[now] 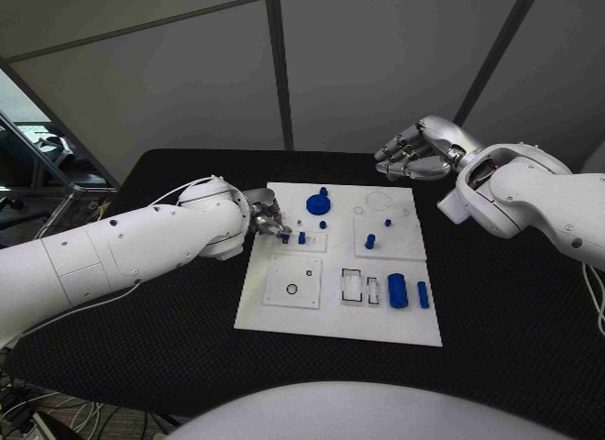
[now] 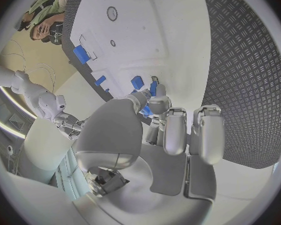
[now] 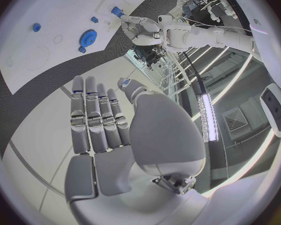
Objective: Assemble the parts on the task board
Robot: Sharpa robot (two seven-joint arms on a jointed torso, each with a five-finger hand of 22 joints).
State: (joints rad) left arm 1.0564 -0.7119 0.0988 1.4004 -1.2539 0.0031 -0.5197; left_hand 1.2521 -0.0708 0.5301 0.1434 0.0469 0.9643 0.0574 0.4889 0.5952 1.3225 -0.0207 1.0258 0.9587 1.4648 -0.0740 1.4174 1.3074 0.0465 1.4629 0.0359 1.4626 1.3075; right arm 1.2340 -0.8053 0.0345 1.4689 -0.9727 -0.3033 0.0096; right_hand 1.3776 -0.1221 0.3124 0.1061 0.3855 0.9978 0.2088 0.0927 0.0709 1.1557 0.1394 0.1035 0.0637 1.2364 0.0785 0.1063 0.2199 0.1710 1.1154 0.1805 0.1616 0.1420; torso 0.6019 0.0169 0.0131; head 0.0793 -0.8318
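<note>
- Head view first: the task board [image 1: 340,321] lies flat in the middle of the black table [image 1: 514,312], its long side running away from the robot.
- At the board's left edge, towards the far end, the left hand [image 1: 264,218] sits low, fingertips right at a small blue peg [image 1: 302,237] standing in a raised oblong block.
- From the left wrist view, the fingers [image 2: 158,105] close around a small blue piece [image 2: 153,88]; I judge it pinched, though the contact itself is partly hidden.
- A blue gear [image 1: 319,204] sits just beyond that hand, and a larger blue cylinder [image 1: 397,291] lies near the board's near right corner, long axis along the board's length.
- Off the board's far right corner, the right hand [image 1: 413,151] hangs above the table, fingers straight and together, holding nothing.
- So the left hand is plainly the nearer one; the peg is held between its fingertips, upright, and any seating move would be straight down.
</note>
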